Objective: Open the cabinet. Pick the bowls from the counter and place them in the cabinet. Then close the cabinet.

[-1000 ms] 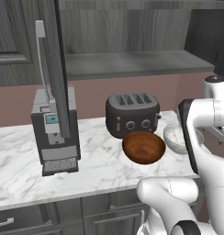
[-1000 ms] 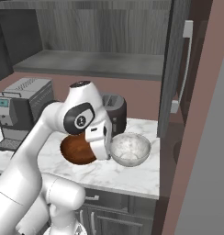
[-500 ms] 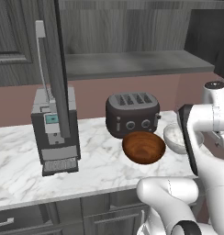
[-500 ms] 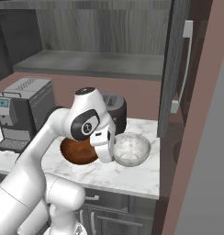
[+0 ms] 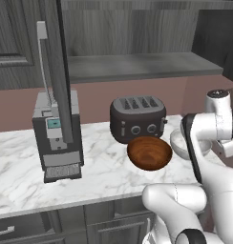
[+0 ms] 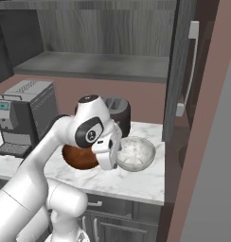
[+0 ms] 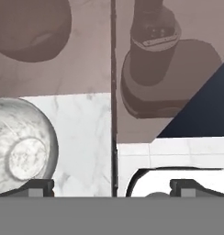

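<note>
Both doors of the cabinet (image 5: 57,71) stand open, with its bare shelf (image 5: 137,66) showing; the right door (image 6: 182,71) carries a long silver handle. On the marble counter (image 5: 99,167) the reddish-brown bowl (image 5: 149,152) (image 6: 78,159) sits in front of the toaster. To its right rests the pale bowl (image 6: 135,153) (image 5: 179,143) (image 7: 21,153), partly hidden by my arm in the left base view. My gripper (image 6: 109,158) (image 7: 113,188) hangs open just beside the pale bowl, pointing to the right and tilted down. Nothing sits between its fingertips (image 7: 38,187).
A black toaster (image 5: 137,118) stands behind the bowls and a grey coffee machine (image 5: 58,138) to the left, under the open left door. The counter ends just right of the pale bowl, close to the open right door.
The hand has sunk a little and edged closer to the pale bowl. Its jaws stay wide and the bowls have not moved.
</note>
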### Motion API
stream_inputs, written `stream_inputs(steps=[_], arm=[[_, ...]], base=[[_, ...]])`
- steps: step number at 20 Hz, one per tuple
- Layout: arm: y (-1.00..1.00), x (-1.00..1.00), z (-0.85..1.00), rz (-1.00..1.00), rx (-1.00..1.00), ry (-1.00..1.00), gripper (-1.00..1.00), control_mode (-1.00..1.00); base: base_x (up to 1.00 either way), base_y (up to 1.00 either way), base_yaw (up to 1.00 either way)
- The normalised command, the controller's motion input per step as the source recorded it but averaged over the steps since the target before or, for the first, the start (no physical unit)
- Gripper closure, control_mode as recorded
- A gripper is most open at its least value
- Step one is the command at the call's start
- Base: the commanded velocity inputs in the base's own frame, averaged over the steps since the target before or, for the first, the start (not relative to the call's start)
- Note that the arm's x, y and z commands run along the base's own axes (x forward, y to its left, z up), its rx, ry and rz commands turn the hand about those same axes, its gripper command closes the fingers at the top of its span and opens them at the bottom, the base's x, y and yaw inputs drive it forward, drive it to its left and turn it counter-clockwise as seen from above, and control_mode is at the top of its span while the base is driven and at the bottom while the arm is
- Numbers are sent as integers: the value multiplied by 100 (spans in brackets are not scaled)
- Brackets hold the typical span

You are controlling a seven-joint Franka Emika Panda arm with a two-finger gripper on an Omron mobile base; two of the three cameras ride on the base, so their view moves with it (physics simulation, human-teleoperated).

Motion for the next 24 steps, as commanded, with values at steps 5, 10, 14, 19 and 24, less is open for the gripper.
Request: stream_inputs(steps=[5, 10, 14, 19, 24], arm=[[0, 18, -14, -22, 0, 0, -100, -100], [0, 30, -13, -8, 0, 0, -100, -100], [0, 37, -25, 0, 0, -3, -100, -100], [0, 34, -31, 0, 0, -3, -100, -100], [0, 16, -23, 0, 0, -3, -100, -100]], base=[[0, 0, 0], [0, 0, 0], [0, 0, 0], [0, 0, 0], [0, 0, 0]])
